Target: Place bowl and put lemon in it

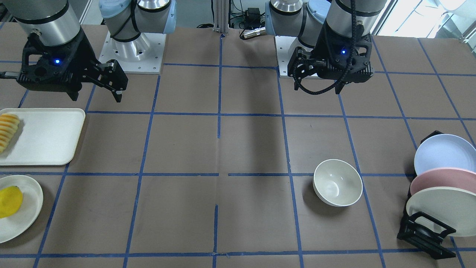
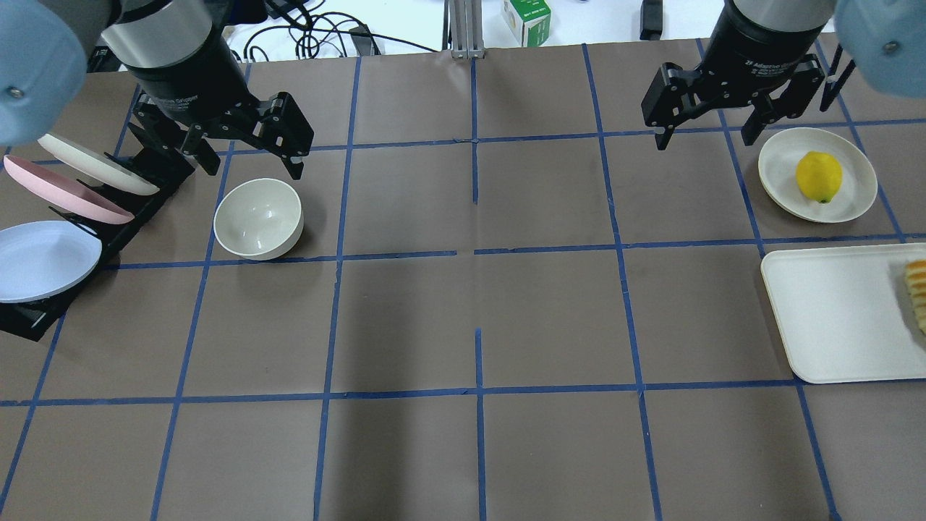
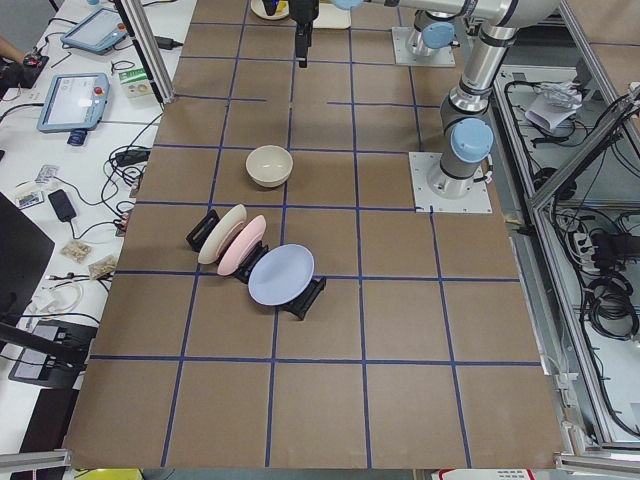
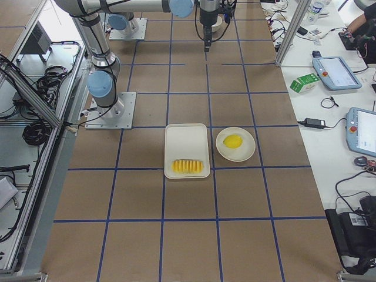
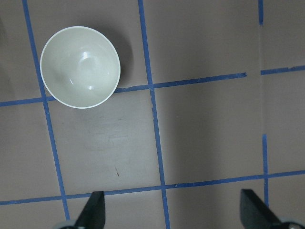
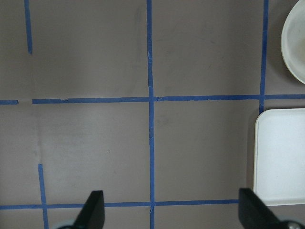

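Observation:
The cream-white bowl [image 2: 257,218] stands upright and empty on the brown table, also in the front view [image 1: 337,182] and the left wrist view [image 5: 79,67]. My left gripper [image 2: 253,168] hangs open and empty above the table, just beyond the bowl and apart from it. The yellow lemon [image 2: 818,176] lies on a round cream plate [image 2: 857,195] at the far right, but at the far left in the front view [image 1: 9,201]. My right gripper [image 2: 704,139] is open and empty, left of that plate and above the table.
A black rack [image 2: 155,192] holds cream, pink and blue plates left of the bowl. A white tray [image 2: 832,318] with ridged yellow-orange sliced food [image 2: 917,289] lies on the near side of the lemon's plate. Blue tape lines grid the table.

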### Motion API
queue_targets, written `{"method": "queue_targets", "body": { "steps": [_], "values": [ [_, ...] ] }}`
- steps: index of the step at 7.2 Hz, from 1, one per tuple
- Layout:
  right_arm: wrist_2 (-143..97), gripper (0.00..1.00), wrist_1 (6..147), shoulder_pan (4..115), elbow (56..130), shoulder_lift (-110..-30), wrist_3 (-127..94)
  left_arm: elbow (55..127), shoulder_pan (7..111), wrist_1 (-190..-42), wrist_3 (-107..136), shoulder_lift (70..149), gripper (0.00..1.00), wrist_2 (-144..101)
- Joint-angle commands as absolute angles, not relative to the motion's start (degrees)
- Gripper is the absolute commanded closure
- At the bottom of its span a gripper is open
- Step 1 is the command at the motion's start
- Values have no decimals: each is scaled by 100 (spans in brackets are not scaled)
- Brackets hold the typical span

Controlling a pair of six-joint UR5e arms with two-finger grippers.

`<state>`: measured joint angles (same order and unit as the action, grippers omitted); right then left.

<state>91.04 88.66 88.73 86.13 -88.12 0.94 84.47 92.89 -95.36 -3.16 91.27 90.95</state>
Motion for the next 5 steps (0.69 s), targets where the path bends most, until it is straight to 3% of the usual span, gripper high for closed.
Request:
{"method": "queue_targets", "body": {
  "steps": [1,3,5],
  "values": [
    [9114,0,8868,8868,8613,-8815,88,8429,9290,-9527,-316,9123,0,9114],
    [9123,0,8894,8825,8622,-8763,88,8350,9081,-9353,-343,9307,0,9114],
    [9210,0,8956,8789,8631,-8658,105,8464,7793,-9264,-1355,9701,0,9009]
  ]
}}
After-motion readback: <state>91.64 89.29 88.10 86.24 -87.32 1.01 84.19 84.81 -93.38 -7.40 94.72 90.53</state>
